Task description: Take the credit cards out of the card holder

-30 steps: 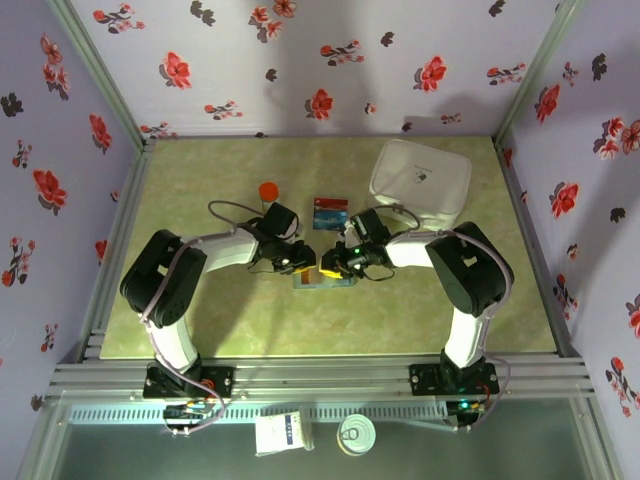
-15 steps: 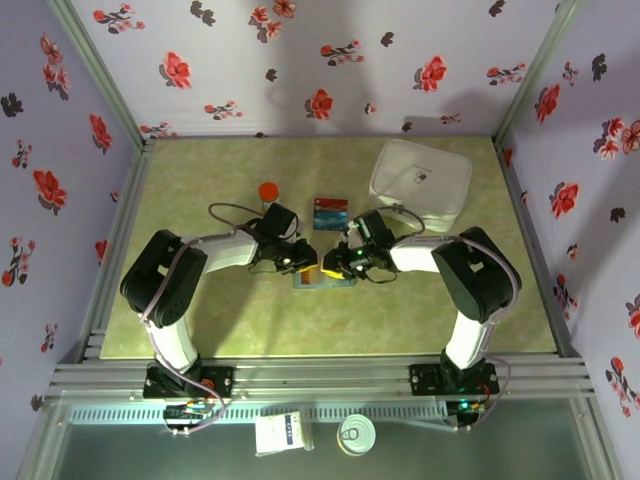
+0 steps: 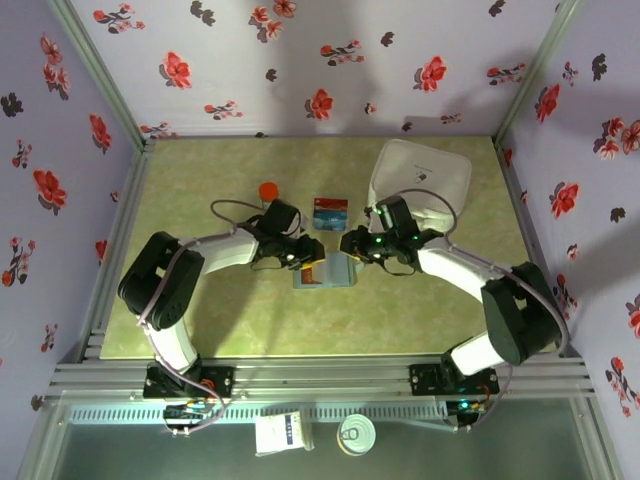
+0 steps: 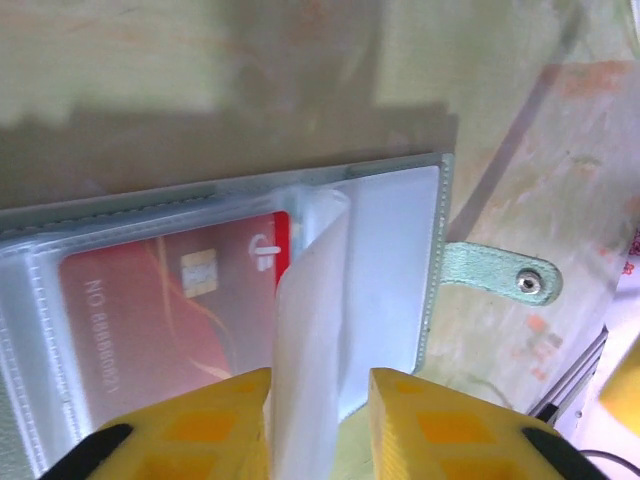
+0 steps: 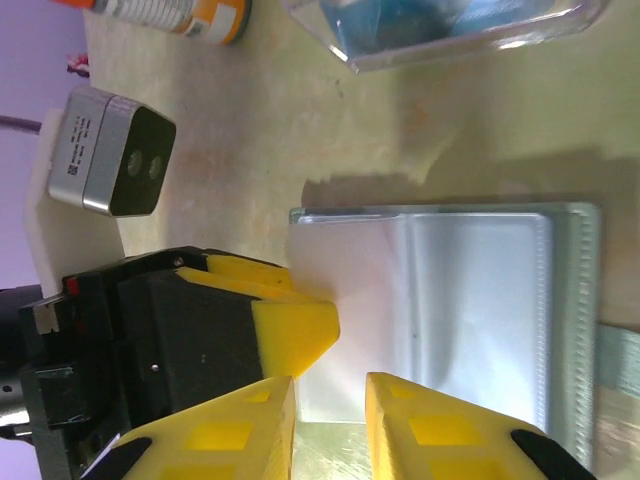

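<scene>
card holder open, red card in clear sleeve.

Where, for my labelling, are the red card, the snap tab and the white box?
red card (image 4: 150,310), left wrist view, face under clear sleeve
snap tab (image 4: 495,275), left wrist view, green strap
white box (image 3: 430,175), top view, lid

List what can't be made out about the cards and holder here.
- Left wrist: print on the red card, blurred through the plastic over it.
- Left wrist: whether the left gripper touches the raised sleeve leaf; its fingertips are apart, with the leaf between them.
- Right wrist: any cards in the card holder; glare whitens its sleeves.
- Right wrist: teal card in the clear stand, cut off by the top edge.
</scene>
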